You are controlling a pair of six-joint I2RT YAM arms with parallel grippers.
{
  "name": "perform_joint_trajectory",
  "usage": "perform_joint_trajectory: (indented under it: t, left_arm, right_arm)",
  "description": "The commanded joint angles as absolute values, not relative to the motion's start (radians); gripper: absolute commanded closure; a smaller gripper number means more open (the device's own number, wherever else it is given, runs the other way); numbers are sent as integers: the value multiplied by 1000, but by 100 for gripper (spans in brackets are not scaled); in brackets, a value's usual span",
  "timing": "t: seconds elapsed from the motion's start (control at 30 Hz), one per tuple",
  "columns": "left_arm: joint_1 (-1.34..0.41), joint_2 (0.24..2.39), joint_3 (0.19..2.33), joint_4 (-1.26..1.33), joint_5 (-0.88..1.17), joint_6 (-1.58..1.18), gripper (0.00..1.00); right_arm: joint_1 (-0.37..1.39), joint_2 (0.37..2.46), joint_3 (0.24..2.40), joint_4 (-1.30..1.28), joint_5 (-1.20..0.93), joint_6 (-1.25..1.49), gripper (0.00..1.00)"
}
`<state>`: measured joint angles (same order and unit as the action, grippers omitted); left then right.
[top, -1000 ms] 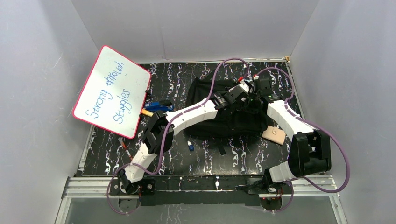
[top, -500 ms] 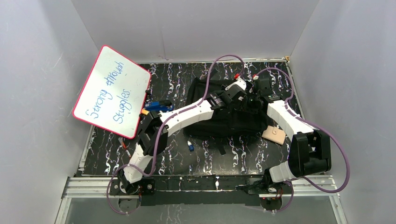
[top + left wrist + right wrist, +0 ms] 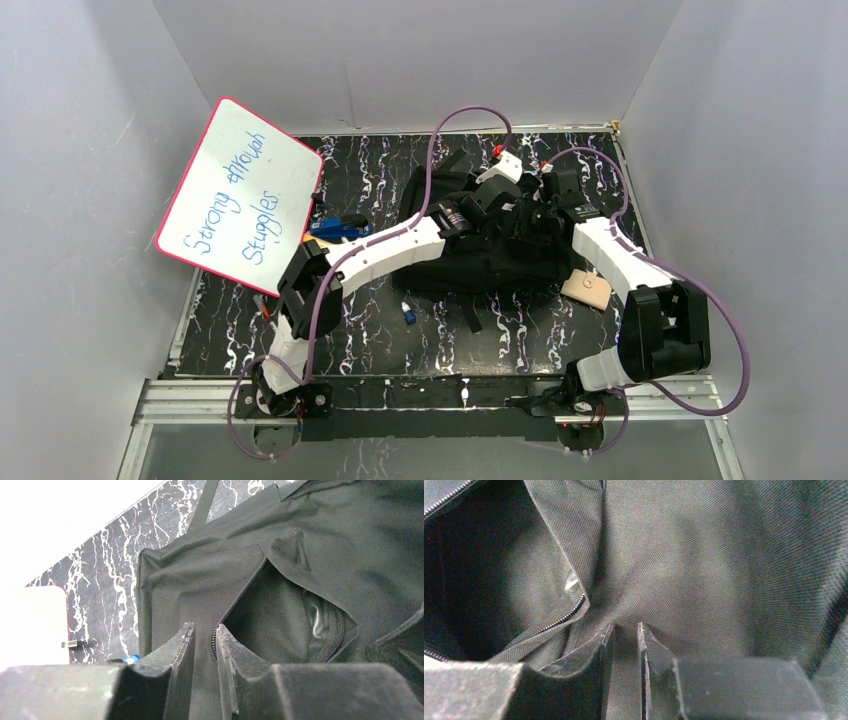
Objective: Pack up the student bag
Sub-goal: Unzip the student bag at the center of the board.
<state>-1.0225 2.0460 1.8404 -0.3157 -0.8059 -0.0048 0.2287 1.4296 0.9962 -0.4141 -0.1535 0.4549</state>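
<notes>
much of the backpack [image 3: 480, 268] is covered from above by the left arm [image 3: 385, 250] and the right arm [image 3: 610, 248]. its opening [image 3: 272, 615] is lost in shadow. whether cloth is pinched by the left gripper [image 3: 201, 640] or the right gripper [image 3: 622, 635] cannot be told. the small blue thing [image 3: 408, 314] is too small to name.

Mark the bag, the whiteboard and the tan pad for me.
bag [image 3: 500, 268], top view, near panel.
whiteboard [image 3: 240, 195], top view, middle of its face.
tan pad [image 3: 586, 290], top view, its centre.

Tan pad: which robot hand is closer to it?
Right. The right gripper is on the student bag just beyond the tan pad; the left gripper is farther left.
</notes>
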Motion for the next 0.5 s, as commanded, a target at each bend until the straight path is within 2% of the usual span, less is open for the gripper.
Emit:
perform_joint_trajectory:
  t: [0.0, 0.27, 0.47]
  left_arm:
    - [-1019, 1969, 1866, -268, -898, -5, 77]
    - [-1020, 1977, 1926, -266, -895, 35, 73]
    - [-1020, 1925, 1928, -268, -857, 22, 70]
  right_arm:
    - [225, 1381, 990, -376, -173, 462, 68]
    - [224, 1338, 989, -350, -181, 466, 68]
    - [224, 1268, 982, -321, -149, 471, 64]
